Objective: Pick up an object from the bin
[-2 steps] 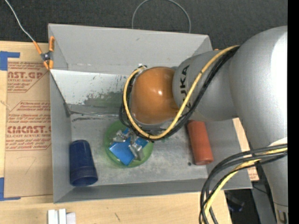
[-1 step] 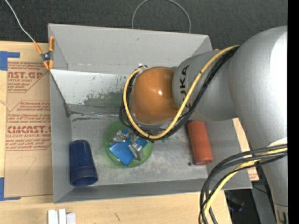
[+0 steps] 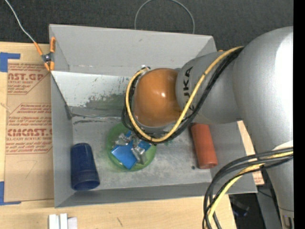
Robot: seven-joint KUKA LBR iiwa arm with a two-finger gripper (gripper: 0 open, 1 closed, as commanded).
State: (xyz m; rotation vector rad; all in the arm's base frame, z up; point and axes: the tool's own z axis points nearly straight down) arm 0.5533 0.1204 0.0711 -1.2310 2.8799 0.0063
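front left of the bin: a dark blue cup (image 3: 84,167) lies on its side on the grey floor, right by the near wall, open end toward the near wall. nothing touching it.
front middle: a round green disc (image 3: 148,157) lies flat on the floor, well apart from the cup.
on the disc: a small bright blue block-ish thing (image 3: 122,156) sits on the near-left part of it, tilted a bit. this is the thing the arm is over.
jaws: right down at the disc, just behind and beside the blue block, some shiny metal bits poking out from under the wrist. honestly can't tell if they're wide or narrow, or whether they've got the block, the wrist hides too much.
right side: a red-orange cylinder (image 3: 204,146) lies on the floor running near-to-far, near the right wall, apart from the disc. its far end tucks under the arm.
wrist: a glossy orange cover (image 3: 155,97) sits straight above the disc's far edge, with black and yellow cables (image 3: 200,87) looping around it.
arm (image 3: 257,80): big silver body coming in from the right, over the bin's right rim.
far end: the bin (image 3: 95,87) slopes up to its back wall, scuffed and bare there.
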